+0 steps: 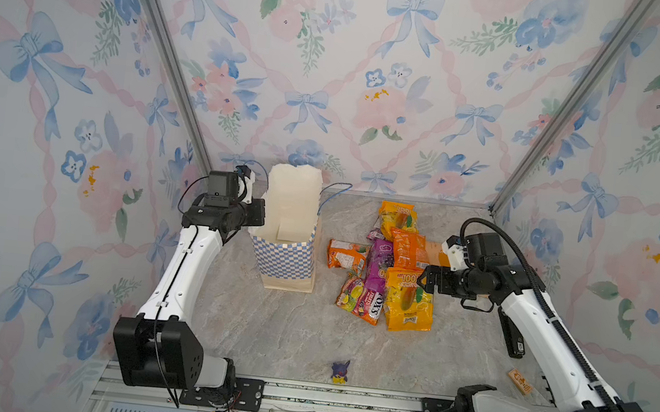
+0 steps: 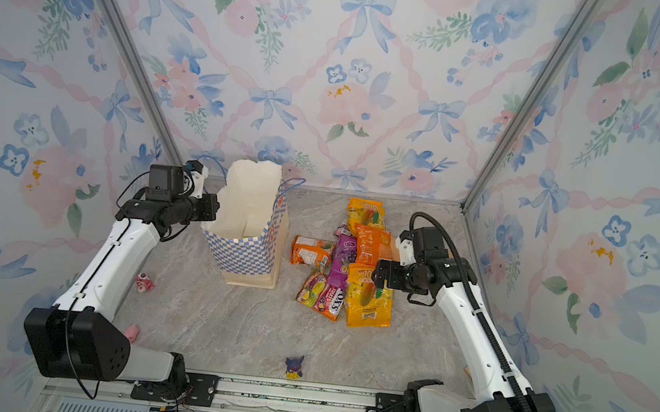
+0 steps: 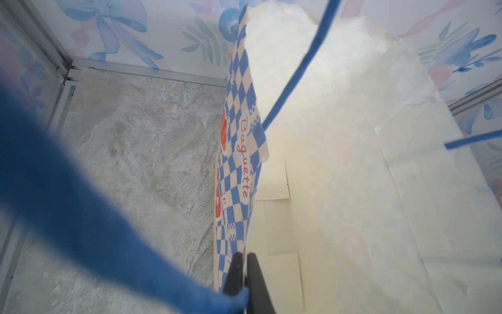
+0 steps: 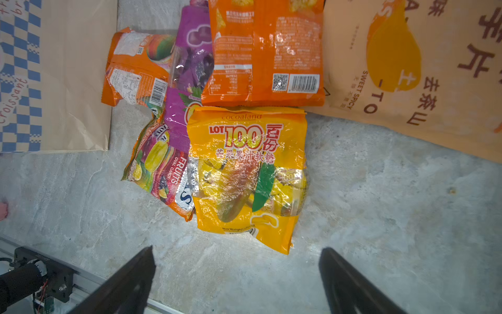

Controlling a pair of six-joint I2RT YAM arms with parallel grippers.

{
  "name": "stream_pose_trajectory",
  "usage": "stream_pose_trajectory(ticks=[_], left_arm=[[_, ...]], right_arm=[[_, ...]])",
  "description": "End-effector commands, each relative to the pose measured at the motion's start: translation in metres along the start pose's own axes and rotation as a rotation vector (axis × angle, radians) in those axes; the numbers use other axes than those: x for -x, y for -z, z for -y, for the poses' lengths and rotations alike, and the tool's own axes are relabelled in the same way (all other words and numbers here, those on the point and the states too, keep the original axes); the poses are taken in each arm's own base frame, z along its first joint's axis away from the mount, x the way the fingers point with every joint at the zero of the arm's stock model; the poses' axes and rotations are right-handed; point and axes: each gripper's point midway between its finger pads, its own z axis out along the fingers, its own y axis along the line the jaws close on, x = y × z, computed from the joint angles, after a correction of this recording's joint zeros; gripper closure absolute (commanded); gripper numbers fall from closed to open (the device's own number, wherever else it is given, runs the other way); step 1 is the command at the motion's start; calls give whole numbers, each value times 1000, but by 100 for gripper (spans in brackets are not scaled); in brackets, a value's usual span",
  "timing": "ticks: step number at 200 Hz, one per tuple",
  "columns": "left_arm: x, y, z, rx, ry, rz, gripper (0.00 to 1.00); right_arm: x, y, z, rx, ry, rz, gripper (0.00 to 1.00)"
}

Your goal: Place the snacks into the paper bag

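Plainly, risks the paper bag (image 1: 285, 256) first: upright at the back left of the table (image 1: 264, 334), mouth open, white inside bare as far as can be seen, and pinched on 1 side wall only by the left gripper (image 3: 244, 257), clenched on the checkered paper near the rim. Could buckle or tip under a packet landing on the free wall; could skid if tugged by that 1 hold.

Hangs the right gripper (image 4: 237, 249) over the near end of the snacks (image 1: 389, 263), jaws spread wide, grasping nothing. Lie in 1 overlapping heap on the table just right of the bag, apart from it, none inside yet. Looks aimed at the yellow LOT 100 packet (image 4: 250, 174), closest to the jaws. Glossy and puffed, so liable to squirt out of a shallow pinch and drop short of the bag. Likely also to drag the FOX'S packet (image 4: 160, 168) and the purple packet (image 4: 190, 62), both tucked under its edge, and to shift the orange packet (image 4: 263, 54) touching its far end.

Might catch on the blue cord handles (image 1: 336, 191) too: 1 loop drooping outward on the heap's side of the mouth, another crossing the opening in the left wrist view.

Round about: a big tan packet (image 4: 407, 81) beside the orange 1, a small purple figurine (image 1: 340, 372) at the front edge, a wooden block (image 1: 519, 381) by the right arm, a pink trinket (image 2: 145, 281) near the left arm. Nothing between heap and bag except the bag's own tall wall, to be cleared from above.
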Motion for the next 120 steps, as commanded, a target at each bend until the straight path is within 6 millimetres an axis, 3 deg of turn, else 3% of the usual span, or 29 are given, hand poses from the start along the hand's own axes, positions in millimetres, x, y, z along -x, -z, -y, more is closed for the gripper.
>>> stream_pose_trajectory(ticks=[1,50,120], left_arm=[[-3,9,3,-16,-22,8,100],[-10,11,5,-33,-28,2,100],[-9,11,2,-29,-21,3,100]], right_arm=[[-6,-6,1,29,-47,-15,3],[-8,-17,18,57,-171,-2,3],[10,-31,42,204,-545,153,3]])
